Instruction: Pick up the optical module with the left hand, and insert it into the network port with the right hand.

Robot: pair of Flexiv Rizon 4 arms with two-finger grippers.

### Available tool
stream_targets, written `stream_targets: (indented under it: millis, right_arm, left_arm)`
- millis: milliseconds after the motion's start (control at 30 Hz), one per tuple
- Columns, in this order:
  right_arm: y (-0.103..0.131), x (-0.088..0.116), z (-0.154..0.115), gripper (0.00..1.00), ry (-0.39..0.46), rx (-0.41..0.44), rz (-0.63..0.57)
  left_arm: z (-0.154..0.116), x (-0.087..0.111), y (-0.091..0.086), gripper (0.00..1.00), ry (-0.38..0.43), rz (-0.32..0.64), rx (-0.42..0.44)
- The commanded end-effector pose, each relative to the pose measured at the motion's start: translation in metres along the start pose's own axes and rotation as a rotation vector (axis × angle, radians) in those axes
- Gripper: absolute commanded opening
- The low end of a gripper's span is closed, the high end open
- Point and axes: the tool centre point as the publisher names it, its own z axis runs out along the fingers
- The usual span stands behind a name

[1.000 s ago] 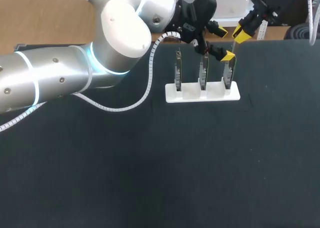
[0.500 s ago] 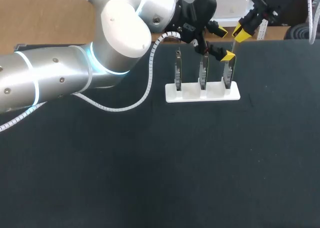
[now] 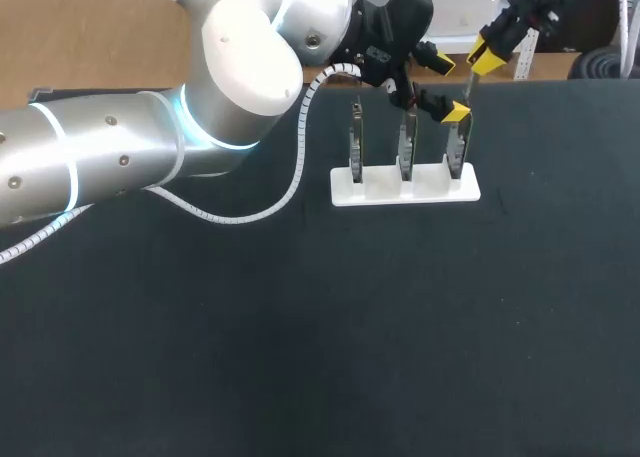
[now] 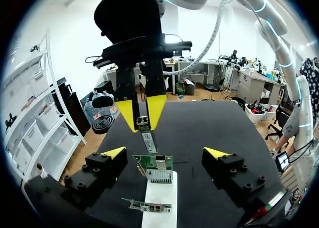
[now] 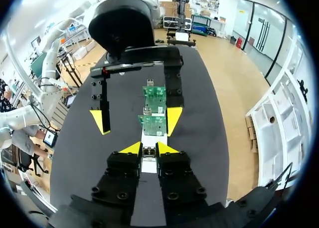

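Observation:
The optical module (image 4: 148, 141), a thin silver bar, hangs from my right gripper (image 4: 143, 113), which is shut on its upper end. It sits just above the rightmost circuit board (image 3: 457, 149) with its metal network port (image 4: 160, 175). In the right wrist view the module (image 5: 148, 163) shows between the fingers of that gripper (image 5: 149, 148). My left gripper (image 3: 450, 89) is open, and its yellow tips straddle the same board (image 5: 153, 124) without touching the module. From the left wrist, the left gripper (image 4: 165, 153) holds nothing.
A white holder (image 3: 405, 190) at the back of the black table carries three upright boards in a row. The left arm's white body (image 3: 240, 67) and spiral cable (image 3: 300, 167) hang over the table's back left. The front of the table is bare black mat.
My right gripper has risen slightly with the module. The left arm has not moved.

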Motion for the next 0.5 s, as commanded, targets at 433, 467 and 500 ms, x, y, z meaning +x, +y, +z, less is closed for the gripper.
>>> stream_targets:
  millis: [433, 467, 500]
  right_arm:
    - [0.0137, -0.0031, 0.0012, 0.0, 0.045, 0.036, -0.007]
    - [0.014, -0.0024, 0.0011, 0.0, 0.047, 0.038, -0.006]
    - [0.0141, -0.0019, 0.0011, 0.0, 0.048, 0.041, -0.003]
  left_arm:
    - [-0.0011, 0.0006, -0.0011, 1.0, 0.0, 0.001, -0.002]
    - [-0.0011, 0.0006, -0.0011, 1.0, 0.0, 0.001, -0.002]
    - [-0.0011, 0.0006, -0.0011, 1.0, 0.0, 0.001, -0.002]
